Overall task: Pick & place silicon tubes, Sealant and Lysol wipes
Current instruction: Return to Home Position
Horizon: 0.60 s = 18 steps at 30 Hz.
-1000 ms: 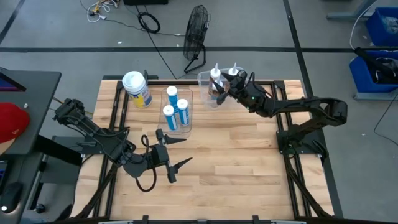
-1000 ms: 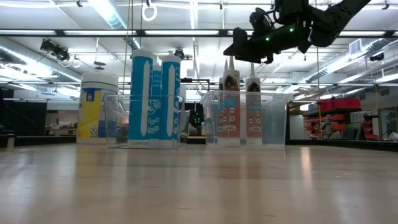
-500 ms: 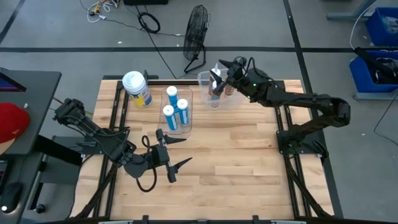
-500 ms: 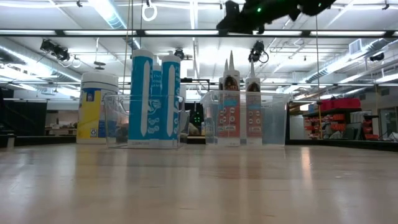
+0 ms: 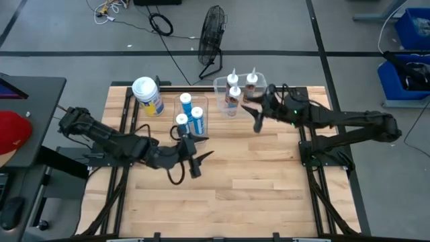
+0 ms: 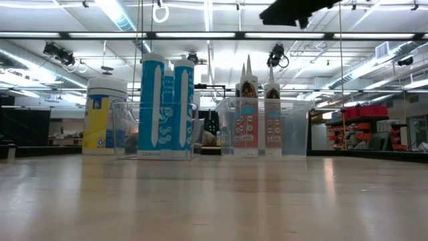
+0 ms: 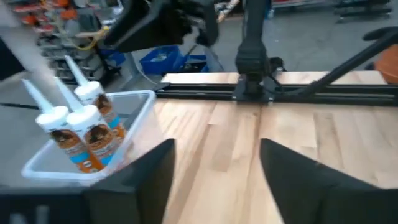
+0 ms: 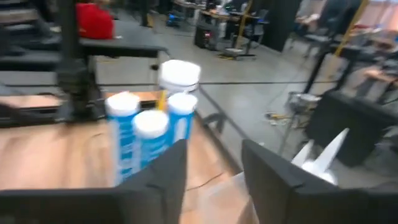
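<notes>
Wood planks form the tabletop, pale and smooth. On it stand one canister, two bins and six tubes.

- **Lysol wipes:** The Lysol wipes are a single wide round canister with a white lid and a yellow-and-blue label. It stands upright near the far left corner, just beside the tube bin.
- **Tube bin:** This clear plastic box holds three blue silicone tubes. They are slim upright cylinders with white caps.
- **Sealant bin:** The sealant bin is also clear plastic and sits at the far edge, right of the tube bin. It holds three sealant tubes, orange-labelled, with white shoulders and tapered nozzles pointing up.

The left tool is released, its two dark fingers spread wide. It hangs just in front of the tube bin and grips nothing. Half a second ago it sat lower down the tabletop, nearer the front edge.

The right tool is likewise released and empty. Earlier it hovered over the sealant bin. It has since drawn back and now hangs above bare wood, just beside the bin's front right corner. In the low view its dark shape has mostly risen out of view past the top edge.
</notes>
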Each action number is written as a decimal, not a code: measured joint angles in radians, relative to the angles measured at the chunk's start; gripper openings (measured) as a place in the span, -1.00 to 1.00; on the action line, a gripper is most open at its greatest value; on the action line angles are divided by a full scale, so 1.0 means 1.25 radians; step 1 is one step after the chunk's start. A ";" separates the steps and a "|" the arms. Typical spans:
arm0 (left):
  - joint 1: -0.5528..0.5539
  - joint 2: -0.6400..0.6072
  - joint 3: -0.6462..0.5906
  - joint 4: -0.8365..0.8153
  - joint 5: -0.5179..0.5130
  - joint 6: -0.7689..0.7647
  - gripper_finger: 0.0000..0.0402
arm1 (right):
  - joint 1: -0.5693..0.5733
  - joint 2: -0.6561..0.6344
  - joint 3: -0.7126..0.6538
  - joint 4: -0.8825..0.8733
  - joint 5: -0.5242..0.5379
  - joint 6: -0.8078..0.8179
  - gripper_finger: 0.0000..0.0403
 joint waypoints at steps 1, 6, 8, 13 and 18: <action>0.012 0.000 0.000 0.000 0.022 0.004 0.12 | 0.014 -0.018 -0.025 0.004 0.000 0.012 -0.28; 0.070 -0.001 -0.021 0.020 0.088 0.010 -0.49 | 0.074 -0.083 -0.161 0.048 0.000 0.076 -0.79; 0.091 -0.002 -0.067 0.079 0.101 0.009 -0.77 | 0.094 -0.097 -0.213 0.085 0.000 0.095 -0.94; 0.143 -0.036 -0.230 0.364 0.270 0.045 -0.95 | 0.125 -0.100 -0.313 0.187 0.007 0.144 -0.91; 0.218 -0.094 -0.365 0.596 0.459 0.052 -0.98 | 0.140 -0.100 -0.344 0.211 0.008 0.155 -0.98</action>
